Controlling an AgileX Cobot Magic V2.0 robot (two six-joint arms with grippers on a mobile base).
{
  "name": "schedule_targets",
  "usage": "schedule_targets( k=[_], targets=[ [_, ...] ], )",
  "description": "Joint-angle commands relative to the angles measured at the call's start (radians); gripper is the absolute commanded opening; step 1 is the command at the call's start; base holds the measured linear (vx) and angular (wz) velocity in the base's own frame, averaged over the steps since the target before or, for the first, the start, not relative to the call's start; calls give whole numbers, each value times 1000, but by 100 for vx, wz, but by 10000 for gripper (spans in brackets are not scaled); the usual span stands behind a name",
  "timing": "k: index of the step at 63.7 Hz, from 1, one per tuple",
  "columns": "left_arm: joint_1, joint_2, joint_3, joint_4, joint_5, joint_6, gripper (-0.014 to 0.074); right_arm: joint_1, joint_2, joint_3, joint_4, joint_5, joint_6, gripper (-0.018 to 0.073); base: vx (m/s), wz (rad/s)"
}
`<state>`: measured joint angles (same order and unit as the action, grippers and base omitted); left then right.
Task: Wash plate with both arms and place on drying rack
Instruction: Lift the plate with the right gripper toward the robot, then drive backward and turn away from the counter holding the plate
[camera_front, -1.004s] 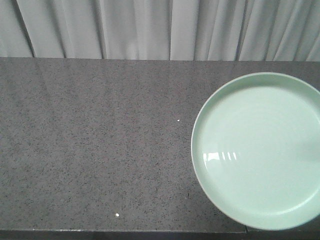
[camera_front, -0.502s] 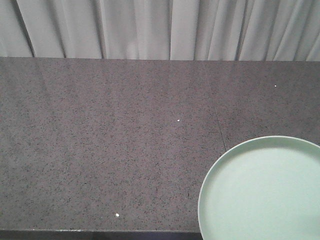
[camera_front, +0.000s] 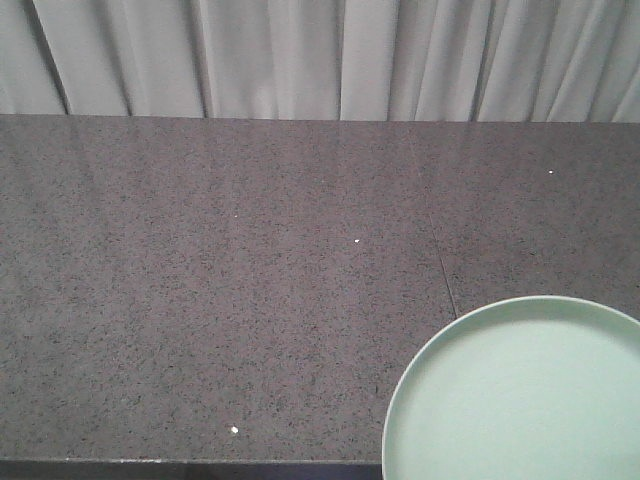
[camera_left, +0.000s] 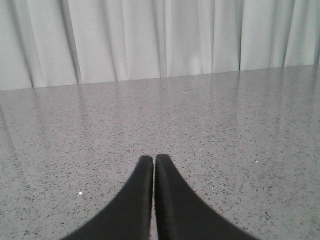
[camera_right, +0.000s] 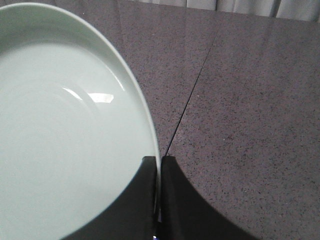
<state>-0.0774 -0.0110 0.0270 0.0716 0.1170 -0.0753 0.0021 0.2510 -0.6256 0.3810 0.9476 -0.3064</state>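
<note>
Speckled dark-grey stone counter (camera_front: 200, 300), pale curtains (camera_front: 300, 60) behind. Your right pincer (camera_right: 159, 161) clamps the round mint-green plate (camera_front: 520, 400) by its rim, near right; left pincer (camera_left: 153, 161) is closed and empty. Likely the carrying step; next, open the left to share the hold.

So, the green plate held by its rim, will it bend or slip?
Probably stiff: the plate looks evenly round though the right tool pinches only its rim. Its surface shows glossy light reflections, so it may slip. Held at one edge, it could tilt.

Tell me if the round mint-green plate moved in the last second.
Yes. The round mint-green plate has shifted toward the near edge of the dark speckled countertop, away from the grey curtain.
</note>
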Motion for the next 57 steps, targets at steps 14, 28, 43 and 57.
schedule_targets(
  k=[14,28,43,57],
  targets=[
    [-4,-16,21,-7,-72,-11,-6,0,16,-24,20,-59,1,-2,0,0],
    [-4,-16,21,-7,-72,-11,-6,0,16,-24,20,-59,1,-2,0,0],
    [-4,-16,21,-7,-72,-11,-6,0,16,-24,20,-59,1,-2,0,0],
    [-4,-16,21,-7,-72,-11,-6,0,16,-24,20,-59,1,-2,0,0]
  ],
)
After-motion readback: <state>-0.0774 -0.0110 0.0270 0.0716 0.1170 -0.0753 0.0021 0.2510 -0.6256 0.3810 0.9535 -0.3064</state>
